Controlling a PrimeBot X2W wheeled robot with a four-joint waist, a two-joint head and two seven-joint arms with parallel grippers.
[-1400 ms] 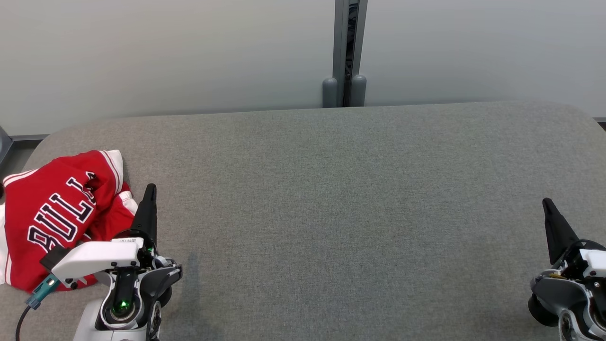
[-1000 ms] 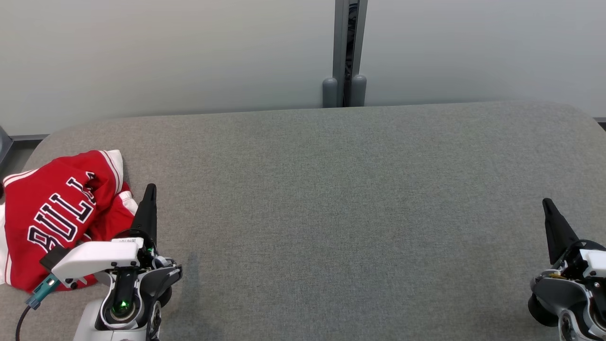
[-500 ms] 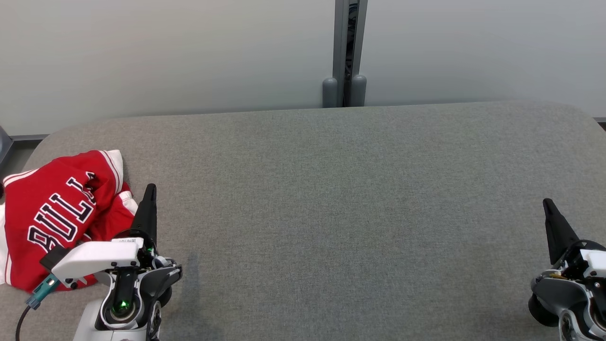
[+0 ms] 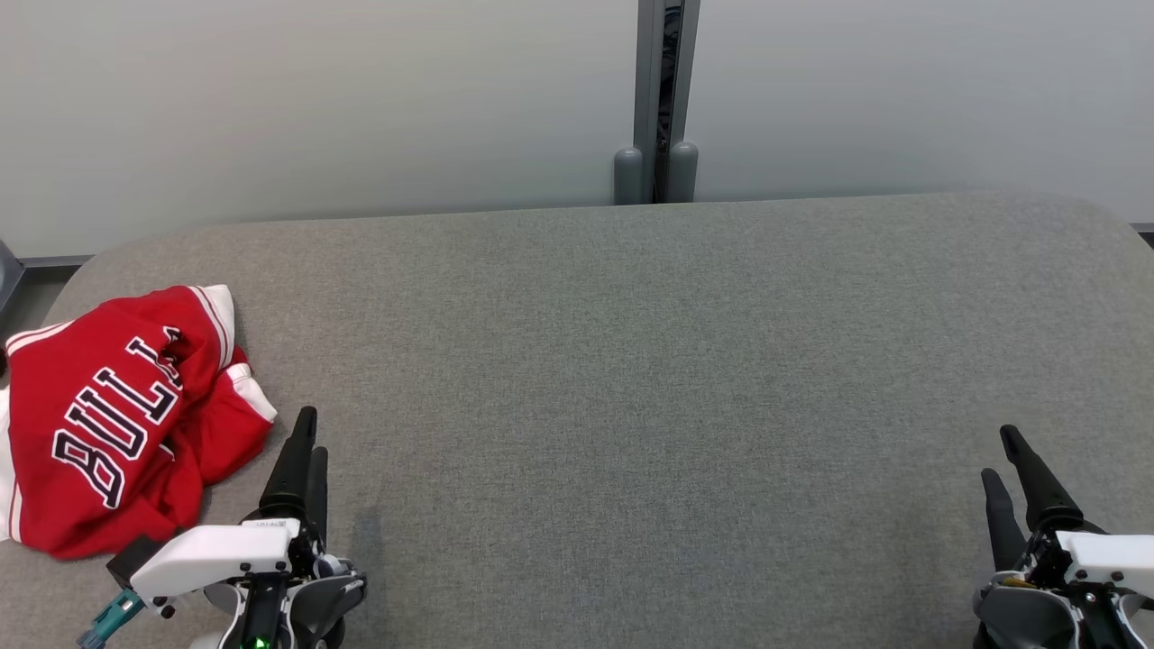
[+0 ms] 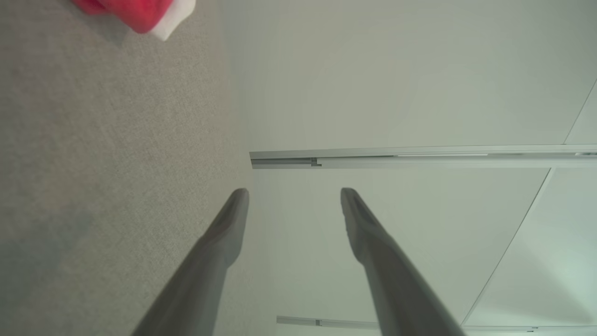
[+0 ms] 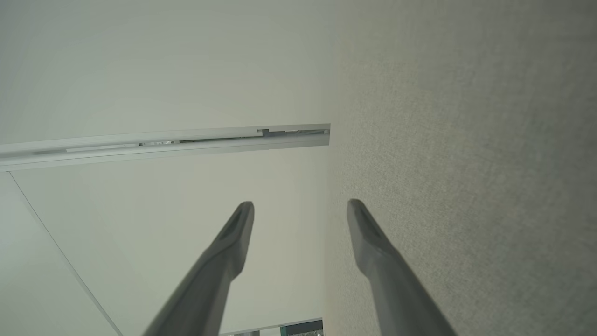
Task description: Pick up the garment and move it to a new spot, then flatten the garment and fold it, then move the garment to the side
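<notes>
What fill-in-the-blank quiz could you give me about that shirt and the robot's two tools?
1. The crumpled garment on the grey table is mostly ____ with white trim.
2. The left tool and the right tool are both ____, not shut, and hold nothing.
3. The garment lies nearer the tool on the robot's ____ side.

Missing words: red; open; left.
</notes>
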